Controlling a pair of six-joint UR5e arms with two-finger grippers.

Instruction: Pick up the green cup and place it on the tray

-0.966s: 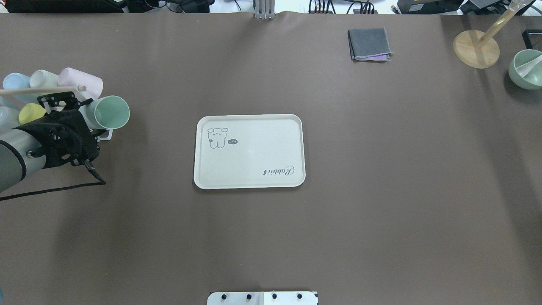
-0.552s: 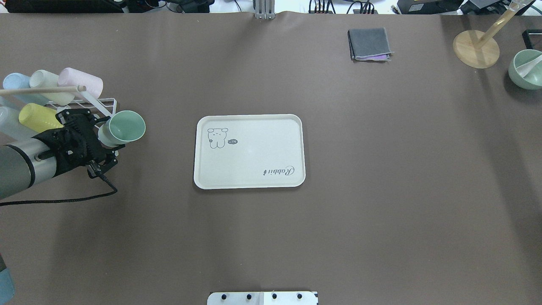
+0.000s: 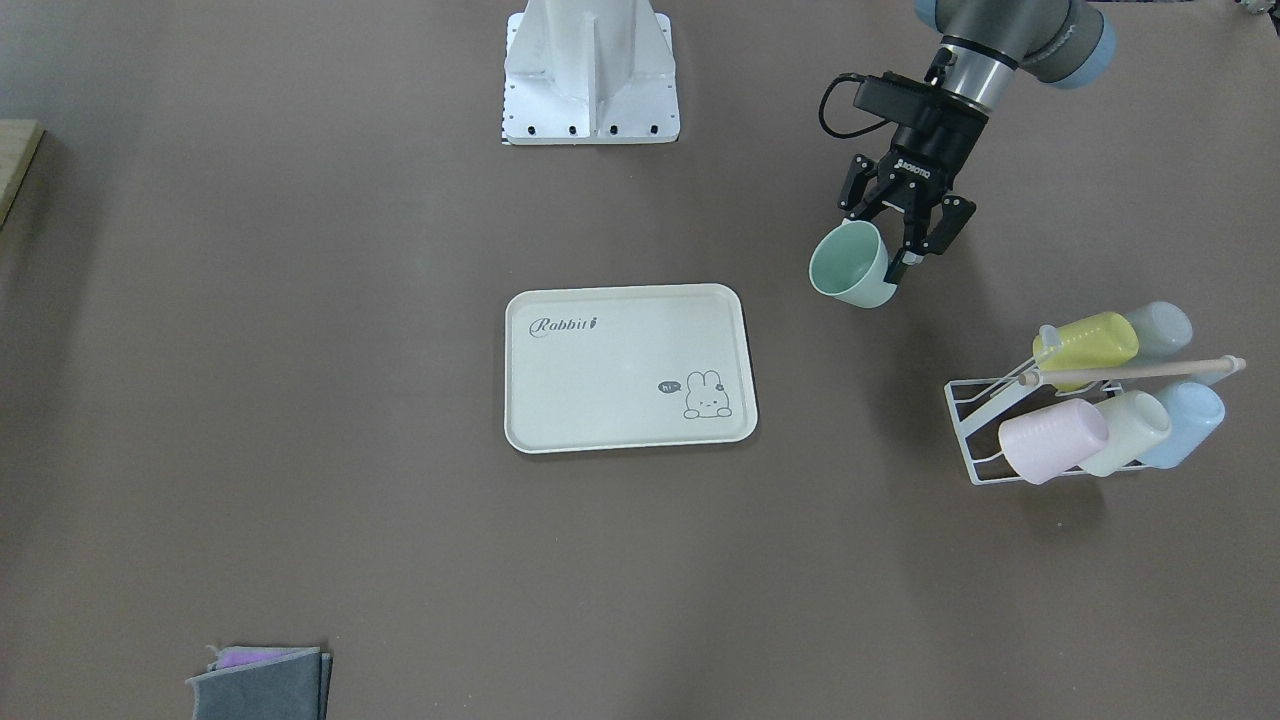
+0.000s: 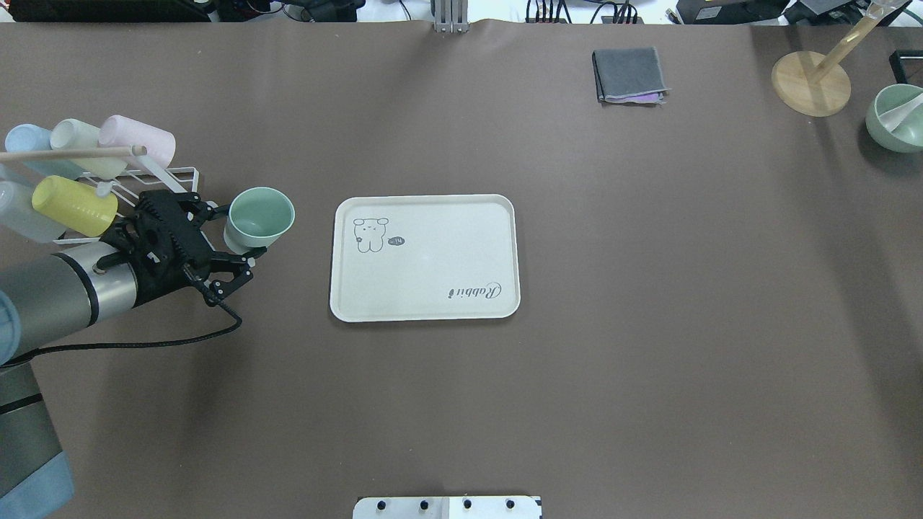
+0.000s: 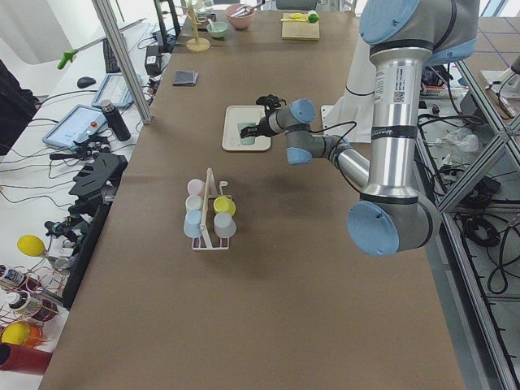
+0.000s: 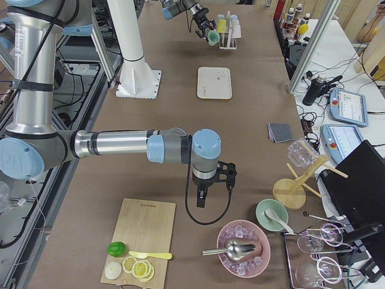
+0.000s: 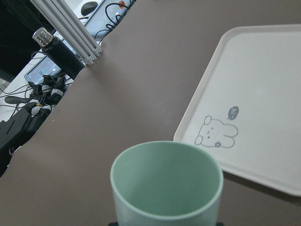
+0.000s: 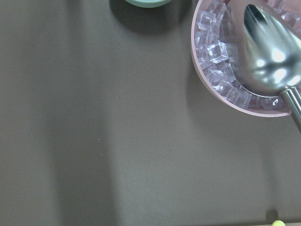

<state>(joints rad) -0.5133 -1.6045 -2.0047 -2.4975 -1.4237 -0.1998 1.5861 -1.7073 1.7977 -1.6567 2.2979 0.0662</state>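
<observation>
My left gripper (image 4: 241, 232) is shut on the green cup (image 4: 259, 216), a pale mint tumbler held in the air with its open mouth tilted up. The cup hangs just left of the cream tray (image 4: 425, 259) in the overhead view. In the front-facing view the same cup (image 3: 850, 265) sits in the left gripper (image 3: 885, 245), up and to the right of the tray (image 3: 620, 380). The left wrist view looks into the empty cup (image 7: 167, 183), with the tray's (image 7: 254, 94) bunny corner beyond. My right gripper (image 6: 201, 195) points down at the table far away; I cannot tell its state.
A white wire rack (image 4: 166, 176) behind the left arm holds a yellow cup (image 4: 72, 205), a pink cup (image 4: 137, 140) and paler ones. A folded grey cloth (image 4: 629, 74), wooden stand (image 4: 811, 83) and green bowl (image 4: 896, 119) lie far right. A pink ice bowl (image 8: 244, 56) is near the right gripper.
The left gripper has carried the green cup off the rack and rightward toward the tray, and the cup's mouth has turned more upward.
</observation>
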